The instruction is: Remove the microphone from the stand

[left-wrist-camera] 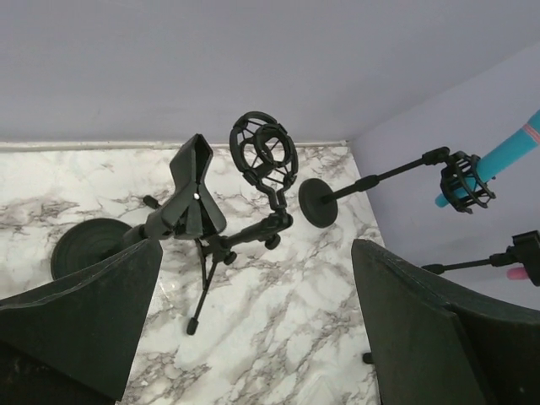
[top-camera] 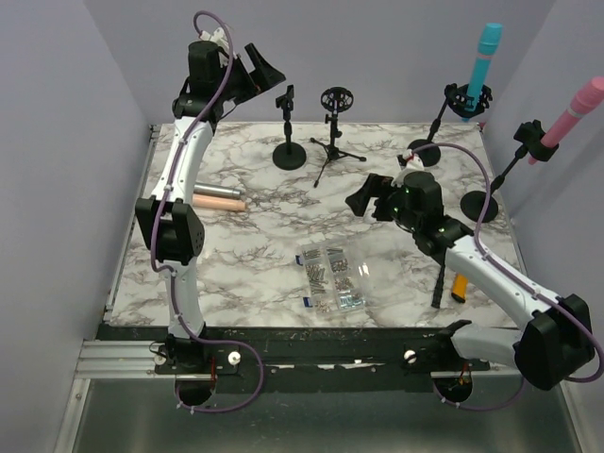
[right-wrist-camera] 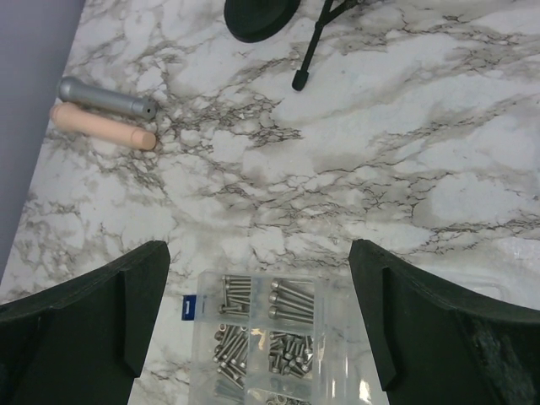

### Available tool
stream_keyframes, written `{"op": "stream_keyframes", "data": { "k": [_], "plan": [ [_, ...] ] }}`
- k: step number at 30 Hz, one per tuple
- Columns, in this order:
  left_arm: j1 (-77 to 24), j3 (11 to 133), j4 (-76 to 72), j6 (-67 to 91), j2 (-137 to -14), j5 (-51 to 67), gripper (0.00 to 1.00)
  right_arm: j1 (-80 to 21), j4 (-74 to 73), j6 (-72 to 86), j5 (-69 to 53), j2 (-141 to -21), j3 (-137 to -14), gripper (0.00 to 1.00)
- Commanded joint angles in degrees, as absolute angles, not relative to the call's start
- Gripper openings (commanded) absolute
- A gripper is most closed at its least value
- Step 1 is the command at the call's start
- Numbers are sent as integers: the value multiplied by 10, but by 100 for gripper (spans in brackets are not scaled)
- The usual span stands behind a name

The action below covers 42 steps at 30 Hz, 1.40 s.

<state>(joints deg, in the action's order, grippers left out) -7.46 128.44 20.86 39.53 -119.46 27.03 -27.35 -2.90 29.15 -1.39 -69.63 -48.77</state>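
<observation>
A white marble table [top-camera: 255,236] sits between lilac walls. From above, the left gripper [top-camera: 262,72] is raised over the far left corner with its fingers spread wide. An empty clip stand [top-camera: 287,132] and a tripod [top-camera: 334,142] stand just to its right. The right gripper [top-camera: 361,200] hangs low over mid-table, also spread wide and holding nothing. Beyond it and to its right, a blue microphone [top-camera: 485,52] sits in a boom stand [top-camera: 439,118]. A pink microphone [top-camera: 574,109] sits in a second stand [top-camera: 505,175] further right.

The left wrist view shows the clip and the tripod's round cage straight ahead between the wide fingers [left-wrist-camera: 84,312]. The blue microphone is far off to the right.

In the right wrist view, a box of screws [right-wrist-camera: 261,333] lies below, between the fingers [right-wrist-camera: 422,321]. A grey tube [right-wrist-camera: 105,99] and a peach tube [right-wrist-camera: 101,126] lie side by side ahead on the left.
</observation>
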Motion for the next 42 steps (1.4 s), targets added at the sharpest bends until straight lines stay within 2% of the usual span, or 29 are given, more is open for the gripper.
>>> {"op": "stream_keyframes", "data": {
  "k": [1, 7, 12, 16, 20, 24, 26, 30, 32, 42],
  "plan": [
    [-74, 1322, 201, 359, -1280, 289, 99, -272, -34, 296, -10, -668, -479, 97],
    [-77, 1256, 159, 362, -1330, 281, 93, -271, -6, 299, -33, -693, -485, 97],
    [-78, 1282, 201, 346, -1357, 278, 89, -271, -6, 303, -45, -710, -484, 97],
    [-76, 1223, 177, 347, -1291, 268, 92, -271, 13, 305, -32, -705, -471, 97],
    [-71, 1229, 187, 352, -1246, 287, 94, -272, 1, 303, -37, -718, -489, 97],
    [-70, 1176, 123, 381, -1203, 315, 98, -272, -22, 313, -32, -696, -485, 96],
    [-67, 1185, 89, 404, -1219, 324, 98, -272, -14, 316, -37, -684, -479, 97],
    [-65, 1316, 104, 452, -1314, 352, 98, -272, -26, 307, -36, -684, -493, 97],
    [-67, 1343, 100, 467, -1347, 343, 99, -271, -28, 306, -31, -683, -496, 97],
    [-72, 1258, 97, 429, -1369, 296, 96, -272, -12, 302, -40, -712, -497, 97]
  ]
}}
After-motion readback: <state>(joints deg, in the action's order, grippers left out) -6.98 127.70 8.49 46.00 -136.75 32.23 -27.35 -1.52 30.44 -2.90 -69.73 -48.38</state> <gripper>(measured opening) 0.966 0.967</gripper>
